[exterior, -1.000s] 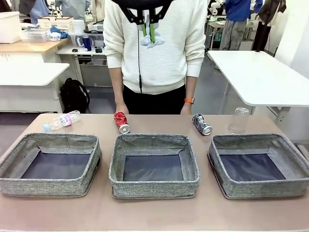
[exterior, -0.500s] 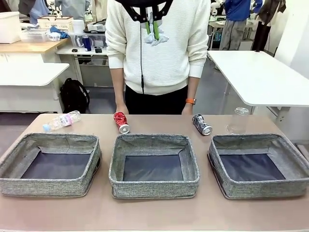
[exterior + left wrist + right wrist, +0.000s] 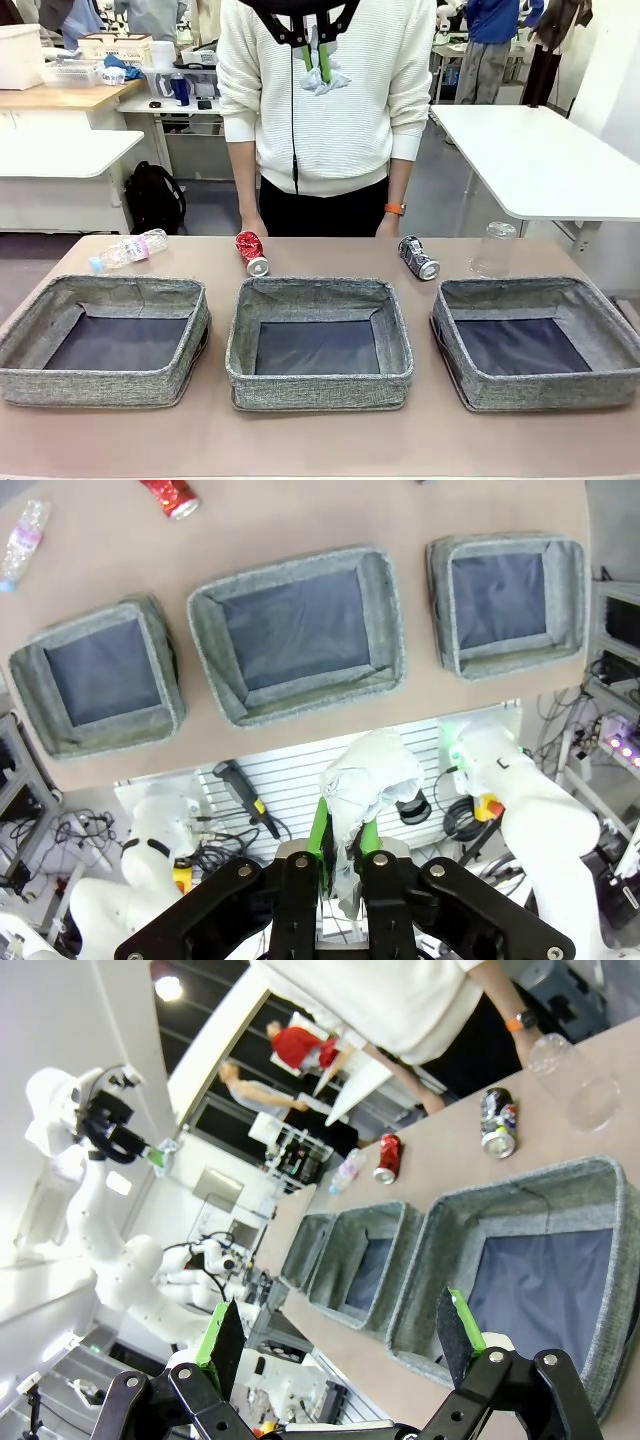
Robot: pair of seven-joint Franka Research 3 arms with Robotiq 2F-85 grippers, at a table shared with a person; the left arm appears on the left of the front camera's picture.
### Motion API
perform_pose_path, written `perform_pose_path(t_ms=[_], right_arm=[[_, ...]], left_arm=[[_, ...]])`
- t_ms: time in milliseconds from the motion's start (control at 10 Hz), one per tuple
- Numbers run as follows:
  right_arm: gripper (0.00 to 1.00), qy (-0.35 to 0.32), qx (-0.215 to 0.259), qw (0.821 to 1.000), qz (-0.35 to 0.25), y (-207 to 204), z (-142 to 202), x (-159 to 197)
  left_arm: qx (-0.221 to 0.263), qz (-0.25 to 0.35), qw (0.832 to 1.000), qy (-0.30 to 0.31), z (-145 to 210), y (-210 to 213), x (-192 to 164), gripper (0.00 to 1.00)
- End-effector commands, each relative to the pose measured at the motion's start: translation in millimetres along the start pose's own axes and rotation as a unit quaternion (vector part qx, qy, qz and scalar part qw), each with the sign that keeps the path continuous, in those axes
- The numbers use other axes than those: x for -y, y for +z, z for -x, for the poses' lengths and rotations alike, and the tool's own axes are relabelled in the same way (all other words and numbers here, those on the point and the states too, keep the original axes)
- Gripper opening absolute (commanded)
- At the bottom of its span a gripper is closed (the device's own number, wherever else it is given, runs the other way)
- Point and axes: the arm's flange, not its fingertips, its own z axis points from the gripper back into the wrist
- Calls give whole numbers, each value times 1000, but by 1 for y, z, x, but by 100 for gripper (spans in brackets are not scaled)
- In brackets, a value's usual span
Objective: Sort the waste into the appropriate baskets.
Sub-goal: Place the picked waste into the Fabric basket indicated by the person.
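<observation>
Three grey woven fabric baskets (image 3: pixel 320 388) in row along desk (image 3: pixel 320 440) near edge; left gripper (image 3: pixel 316 62) raised high, clenched on crumpled white paper wad (image 3: pixel 322 82); right gripper (image 3: pixel 338 1307) released, holding nothing. Crushed red can (image 3: pixel 251 251), crushed dark can (image 3: pixel 418 257), blue-capped clear plastic bottle (image 3: pixel 130 249) along far edge; clear plastic cup at far right, seemingly upright.

No text can be read. The crushed red can (image 3: pixel 251 252) and crushed dark can (image 3: pixel 418 257), on the desk (image 3: pixel 215 440) well below the left end effector (image 3: pixel 314 75), bear print too small to make out.
</observation>
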Motion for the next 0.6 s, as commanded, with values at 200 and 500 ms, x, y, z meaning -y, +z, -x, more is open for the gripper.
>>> perform_pose_path(t_ms=[200, 500], right_arm=[[100, 14, 7, 1000, -7, -1, -3, 0], [100, 14, 7, 1000, -7, -1, -3, 0]], left_arm=[[4, -7, 1000, 2, 4, 2, -2, 11], [4, -7, 1000, 2, 4, 2, -2, 11]])
